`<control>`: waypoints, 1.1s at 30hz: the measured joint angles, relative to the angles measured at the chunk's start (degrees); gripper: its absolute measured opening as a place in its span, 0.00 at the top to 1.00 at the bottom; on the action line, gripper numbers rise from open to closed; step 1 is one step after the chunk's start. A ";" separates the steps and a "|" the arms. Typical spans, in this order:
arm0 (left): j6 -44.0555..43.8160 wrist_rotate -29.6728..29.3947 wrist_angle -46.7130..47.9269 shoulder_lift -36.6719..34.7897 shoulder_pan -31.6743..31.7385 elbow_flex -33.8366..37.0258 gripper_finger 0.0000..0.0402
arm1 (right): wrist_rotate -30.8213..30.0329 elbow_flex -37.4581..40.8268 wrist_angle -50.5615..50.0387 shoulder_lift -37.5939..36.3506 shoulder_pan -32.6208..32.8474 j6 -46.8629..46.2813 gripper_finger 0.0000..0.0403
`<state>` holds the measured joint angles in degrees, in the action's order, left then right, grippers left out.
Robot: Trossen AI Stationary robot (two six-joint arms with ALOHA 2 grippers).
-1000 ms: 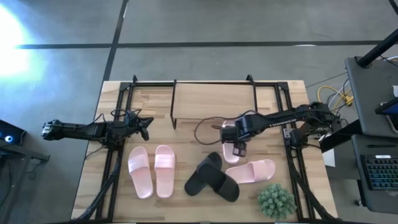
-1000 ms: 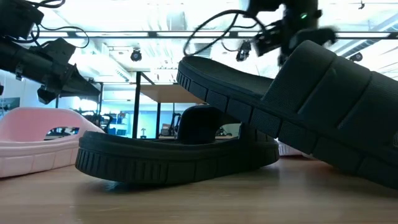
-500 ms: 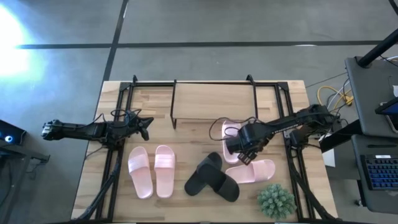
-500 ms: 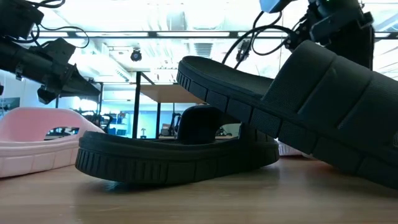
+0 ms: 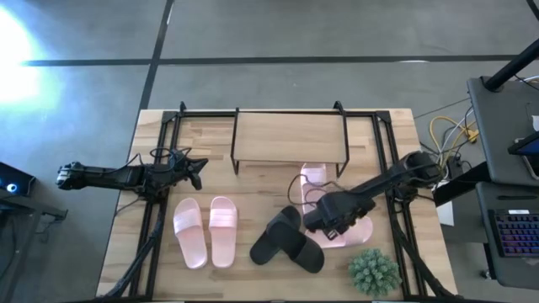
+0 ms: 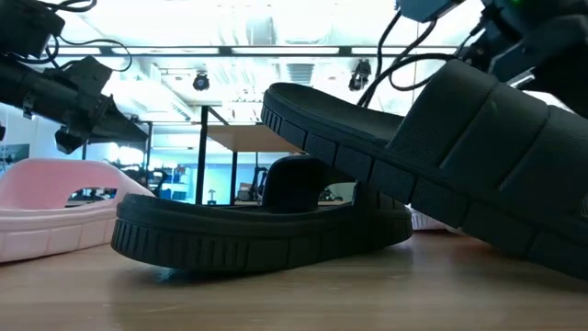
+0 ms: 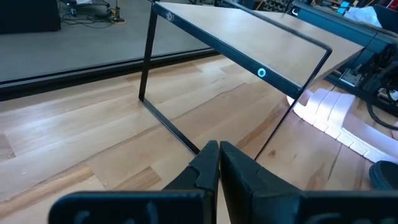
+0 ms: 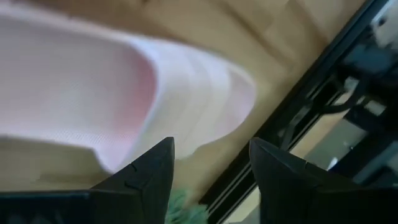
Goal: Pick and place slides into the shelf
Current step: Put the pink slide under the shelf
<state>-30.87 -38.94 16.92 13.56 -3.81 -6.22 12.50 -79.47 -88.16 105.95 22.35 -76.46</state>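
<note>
The shelf [image 5: 290, 135] stands at the table's far middle. One pink slide [image 5: 313, 177] lies flat by its right legs, and another pink slide [image 5: 352, 231] lies nearer the front. My right gripper [image 5: 331, 223] hangs open over the strap end of that nearer slide [image 8: 93, 87], tilted down and touching nothing. A pink pair [image 5: 207, 231] lies at the near left. The two black slides [image 5: 286, 240] lie crossed, one leaning on the other [image 6: 367, 175]. My left gripper [image 5: 198, 172] waits shut at the left, pointing at the shelf [image 7: 249, 43].
A spiky green plant [image 5: 373, 271] stands at the near right corner, close to the right gripper. Black frame rails [image 5: 392, 177] run along both sides of the table. A cable loops over the table by the right arm.
My right gripper has left the pink slide beside the shelf and gone toward the table's near edge, sinking a little and rolling its wrist. It now hangs over the nearer pink slide. It has stayed open. No slide has moved.
</note>
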 joint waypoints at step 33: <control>0.01 0.20 -0.08 0.26 0.00 -0.02 1.00 | -3.18 -10.77 -1.85 14.97 6.90 -6.21 0.50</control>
<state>-30.86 -38.74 16.84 13.82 -3.81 -6.24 9.32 -90.24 -90.02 120.92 29.26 -82.67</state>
